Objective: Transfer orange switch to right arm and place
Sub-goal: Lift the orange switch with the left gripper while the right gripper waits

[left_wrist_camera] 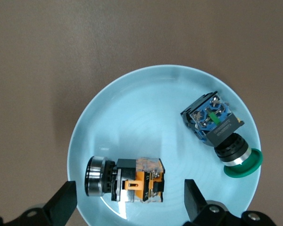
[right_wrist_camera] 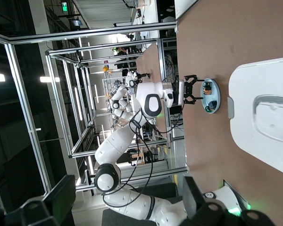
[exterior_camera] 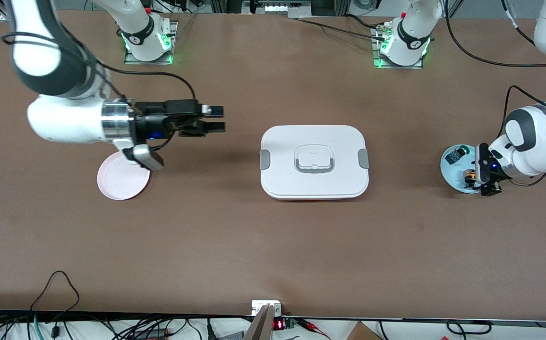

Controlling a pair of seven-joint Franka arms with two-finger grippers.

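Left end effector (left_wrist_camera: 127, 205) open over orange switch (left_wrist_camera: 125, 180), right end effector (exterior_camera: 216, 119) open, level above table (exterior_camera: 273, 245)

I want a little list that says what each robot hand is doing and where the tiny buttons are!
left gripper: open, low over the blue plate, fingers either side of the orange switch
right gripper: open, moving in the air above the table, between the pink plate and the white lidded box
orange switch: lying on its side on the blue plate, not gripped
green-capped switch: on the same plate, apart from the orange one
pink plate: nothing on it
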